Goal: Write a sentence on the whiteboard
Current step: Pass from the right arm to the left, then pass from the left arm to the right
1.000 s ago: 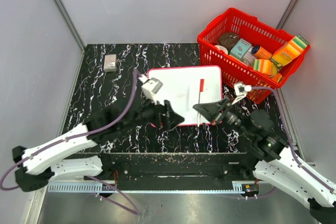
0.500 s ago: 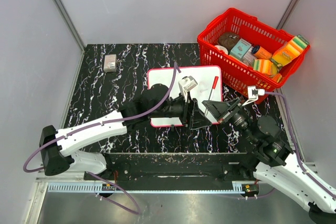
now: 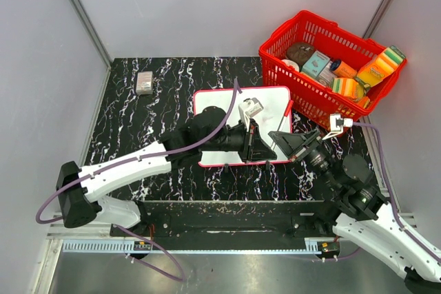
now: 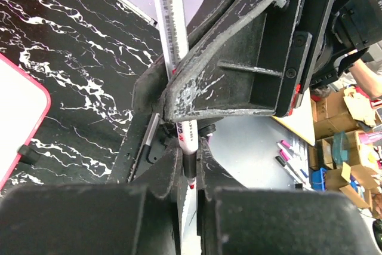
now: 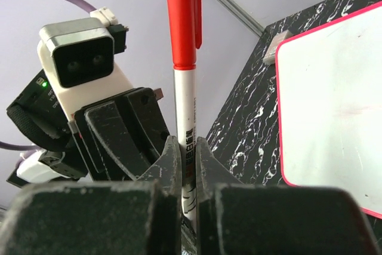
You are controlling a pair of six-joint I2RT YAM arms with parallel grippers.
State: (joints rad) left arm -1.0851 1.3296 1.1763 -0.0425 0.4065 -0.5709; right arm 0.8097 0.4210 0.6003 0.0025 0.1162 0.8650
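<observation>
The whiteboard (image 3: 224, 105), white with a thin red rim, lies flat mid-table; it also shows in the right wrist view (image 5: 334, 100) and at the left wrist view's edge (image 4: 15, 117). No sentence is in view on its bare surface. A marker (image 3: 285, 116) with a white barrel and red cap (image 5: 181, 22) stands tilted over the board's right front corner. My right gripper (image 3: 284, 140) (image 5: 184, 150) is shut on its barrel. My left gripper (image 3: 259, 144) (image 4: 190, 156) faces it and is shut on the marker's (image 4: 173, 34) black lower end, its red tip between the jaws.
A red basket (image 3: 311, 32) full of packets and tins stands at the back right, close to the board's corner. A small grey box (image 3: 144, 82) lies at the back left. Grey walls close in the table on three sides.
My left arm swung right across the board's front to the marker, and its jaws went from wide open to shut on the lower end. The right gripper and marker shifted slightly right.
</observation>
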